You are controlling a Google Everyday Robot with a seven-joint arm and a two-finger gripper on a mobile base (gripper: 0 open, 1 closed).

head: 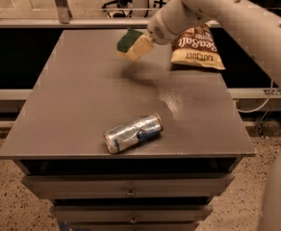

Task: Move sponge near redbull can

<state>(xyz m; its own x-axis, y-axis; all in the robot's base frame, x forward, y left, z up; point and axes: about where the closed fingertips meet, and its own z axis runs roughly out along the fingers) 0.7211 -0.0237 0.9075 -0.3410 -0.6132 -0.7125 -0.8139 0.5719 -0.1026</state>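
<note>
Right now the big gray table [83, 105] sits under the white arm [217, 8]. A chip bag [198, 47] lies just beside the gripper [144, 41]. The can [133, 133] lies on its side, well away from the gripper, near the front edge. The gripper squeezes the sponge [131, 42], up off the table.

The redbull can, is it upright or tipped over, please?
Tipped: the redbull can lies lengthwise on the table. The end effector holds the sponge above its far end.
</note>
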